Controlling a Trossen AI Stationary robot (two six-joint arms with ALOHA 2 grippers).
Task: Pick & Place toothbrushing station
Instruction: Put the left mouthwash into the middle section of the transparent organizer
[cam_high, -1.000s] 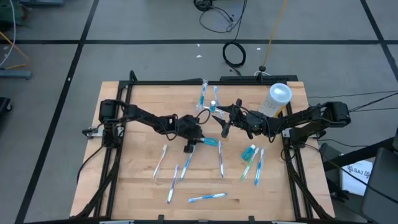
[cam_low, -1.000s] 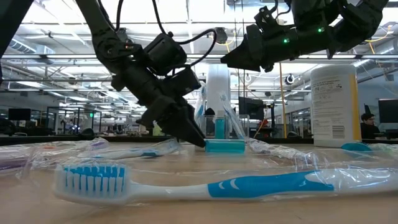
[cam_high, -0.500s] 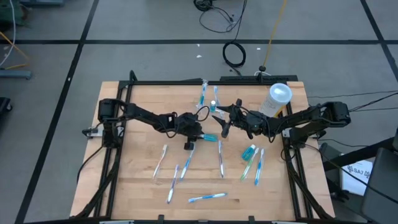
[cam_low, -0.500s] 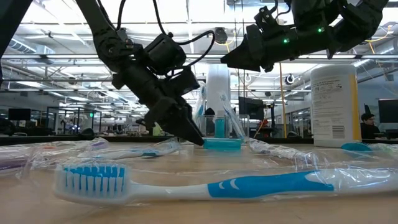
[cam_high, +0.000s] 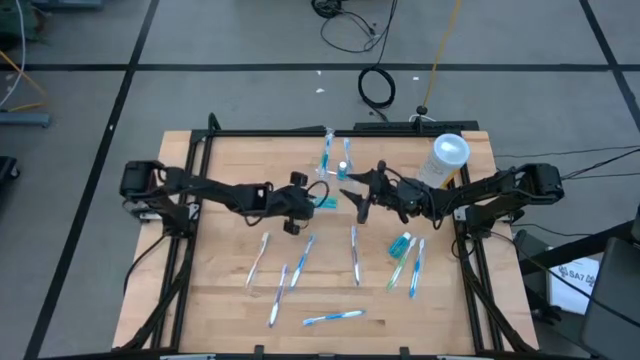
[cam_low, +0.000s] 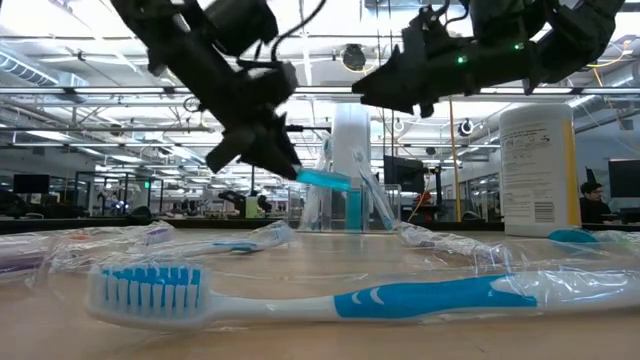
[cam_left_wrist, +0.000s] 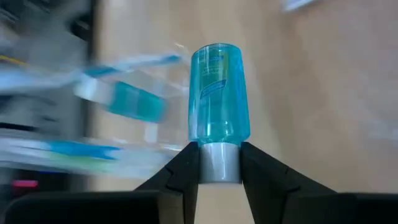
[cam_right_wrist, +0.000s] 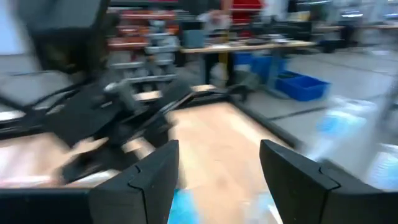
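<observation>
Wooden table (cam_high: 230, 290) fills the high view, framed by dark rails, with toothbrushes scattered across it. From above, the left gripper (cam_high: 322, 201) reaches toward the table's middle, clamped on a small blue bottle (cam_high: 327, 202). The right gripper (cam_high: 352, 192) hovers just beyond it, fingers spread apart with nothing between them. The toothbrushing station (cam_high: 338, 170) stands near the far edge, a nearly colourless clear holder with blue brushes upright in it, beside a whitish cylinder (cam_high: 447, 158).

At table height, the blue bottle hangs in the air, tilted, in front of the station (cam_low: 345, 195), whose see-through walls show blue items inside.

Left wrist view: fingers (cam_left_wrist: 180, 177) pinch the bottle's silver cap (cam_left_wrist: 219, 165)
</observation>
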